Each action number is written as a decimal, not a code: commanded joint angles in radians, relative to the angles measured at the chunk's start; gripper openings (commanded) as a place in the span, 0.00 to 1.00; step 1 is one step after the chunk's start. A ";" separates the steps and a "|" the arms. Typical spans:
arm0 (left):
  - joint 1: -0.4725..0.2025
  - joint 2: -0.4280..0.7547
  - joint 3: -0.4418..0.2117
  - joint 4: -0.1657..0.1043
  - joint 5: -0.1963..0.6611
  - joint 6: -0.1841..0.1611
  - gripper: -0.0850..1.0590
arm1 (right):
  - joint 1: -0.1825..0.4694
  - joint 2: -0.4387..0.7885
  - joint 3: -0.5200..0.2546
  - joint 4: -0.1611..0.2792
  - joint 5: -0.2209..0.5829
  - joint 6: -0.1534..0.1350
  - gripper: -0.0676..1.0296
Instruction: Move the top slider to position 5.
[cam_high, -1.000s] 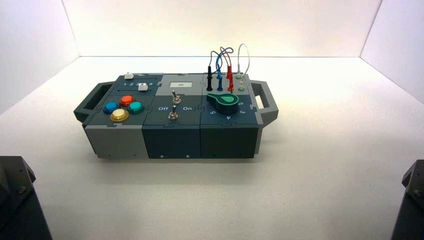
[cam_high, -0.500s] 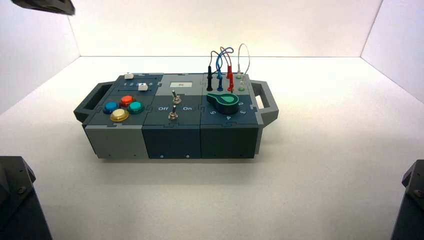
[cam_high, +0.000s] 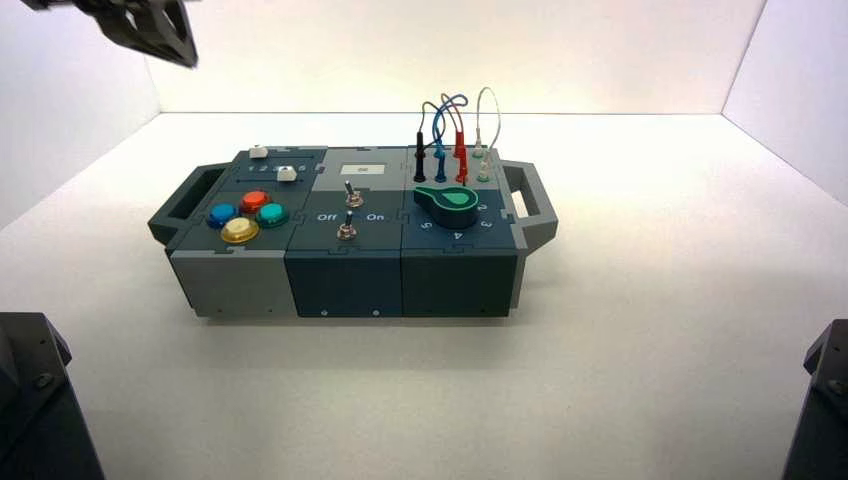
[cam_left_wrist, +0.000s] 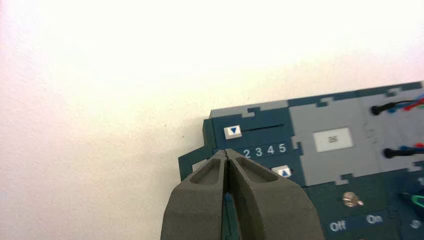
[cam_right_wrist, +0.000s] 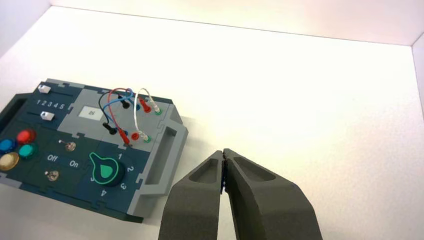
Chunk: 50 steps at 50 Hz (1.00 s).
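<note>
- High view: the left hand and its arm are cut off by the top edge.
- Left wrist view: that hand hides the numeral 1, part of the lower slider's track and most of the coloured buttons; the green knob runs off the edge.
- Right wrist view: the box's left handle is cut off.
- High view: the display's characters are too small to read.

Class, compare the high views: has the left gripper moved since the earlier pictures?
Yes. The left gripper now reaches farther right and lower in the high view, nearer the box.
</note>
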 joint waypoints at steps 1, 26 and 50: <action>-0.005 0.063 -0.046 0.003 -0.009 0.009 0.05 | -0.005 0.011 -0.018 0.003 -0.005 0.003 0.04; -0.011 0.255 -0.132 0.003 -0.061 0.008 0.05 | -0.005 0.012 -0.018 0.003 -0.005 0.003 0.04; -0.015 0.428 -0.192 0.003 -0.063 0.015 0.05 | -0.005 0.015 -0.020 0.003 -0.009 0.003 0.04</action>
